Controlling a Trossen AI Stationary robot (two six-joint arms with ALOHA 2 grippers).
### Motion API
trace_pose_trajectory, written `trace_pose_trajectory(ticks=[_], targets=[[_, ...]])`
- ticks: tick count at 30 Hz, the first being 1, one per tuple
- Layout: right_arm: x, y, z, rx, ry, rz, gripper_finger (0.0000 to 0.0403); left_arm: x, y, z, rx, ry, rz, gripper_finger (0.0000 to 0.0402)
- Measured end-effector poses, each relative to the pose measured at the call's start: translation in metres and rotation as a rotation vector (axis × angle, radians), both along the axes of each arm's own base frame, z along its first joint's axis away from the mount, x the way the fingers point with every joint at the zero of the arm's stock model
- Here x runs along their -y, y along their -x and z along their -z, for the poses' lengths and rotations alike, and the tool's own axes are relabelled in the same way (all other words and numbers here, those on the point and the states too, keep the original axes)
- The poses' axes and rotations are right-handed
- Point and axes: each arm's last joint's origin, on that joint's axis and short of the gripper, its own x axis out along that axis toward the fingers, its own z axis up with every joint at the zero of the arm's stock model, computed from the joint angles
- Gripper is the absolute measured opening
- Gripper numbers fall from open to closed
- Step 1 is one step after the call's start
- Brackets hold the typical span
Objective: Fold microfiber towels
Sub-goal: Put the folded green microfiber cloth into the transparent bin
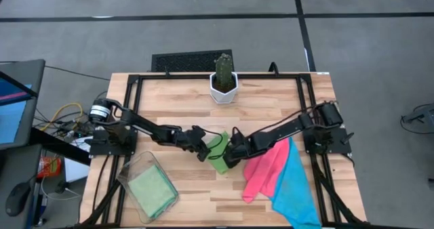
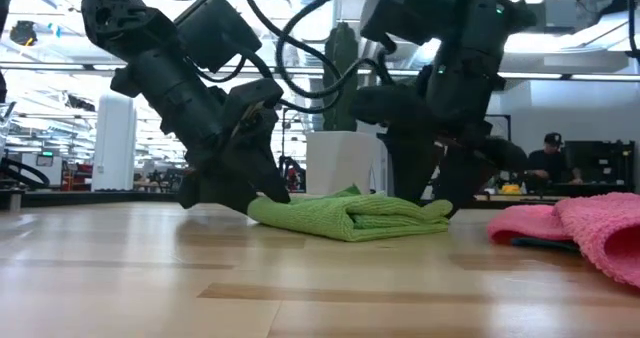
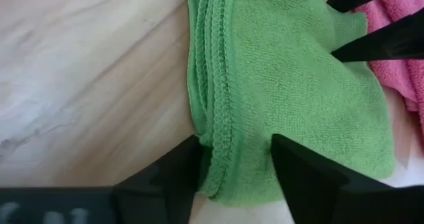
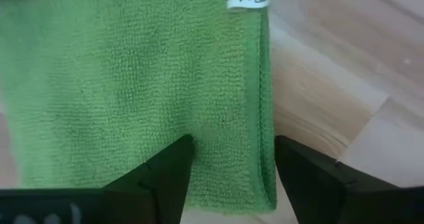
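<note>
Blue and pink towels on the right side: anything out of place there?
Yes. The blue towel hangs over the table's front edge, with the pink towel crumpled on top of it. Neither is folded.

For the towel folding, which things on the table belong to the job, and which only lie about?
Belong to the job:
- green towel, folded, between both end effectors
- pink towel
- blue towel
- green towel in the bin
- clear plastic bin

Only lying about:
- potted cactus
</note>
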Motion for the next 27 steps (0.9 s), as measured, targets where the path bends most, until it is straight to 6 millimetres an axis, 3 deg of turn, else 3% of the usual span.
trace_pose_trajectory(ticks=[6,12,16,20,23,27], targets=[[-0.002,-0.010,0.007,-0.057,0.026,-0.055,0.0200,0.001,0.000,0.003,0.001,-0.011,-0.001,0.0097],[-0.003,-0.014,0.007,-0.041,0.001,-0.090,0.0092,0.002,-0.002,0.001,0.032,-0.007,0.004,0.0036],[0.001,-0.014,-0.004,0.000,-0.024,-0.120,0.0022,0.004,-0.004,0.000,0.063,0.034,0.033,0.0007],[0.002,-0.009,-0.023,0.037,-0.032,-0.105,0.0021,0.007,-0.009,-0.011,0.066,0.094,0.064,0.0004],[0.000,-0.007,-0.046,0.119,-0.045,-0.094,0.0021,0.013,-0.008,-0.026,0.068,0.119,0.081,0.0003],[-0.011,-0.007,-0.060,0.221,-0.071,-0.087,0.0021,0.021,-0.001,-0.055,0.076,0.123,0.090,0.0002]])
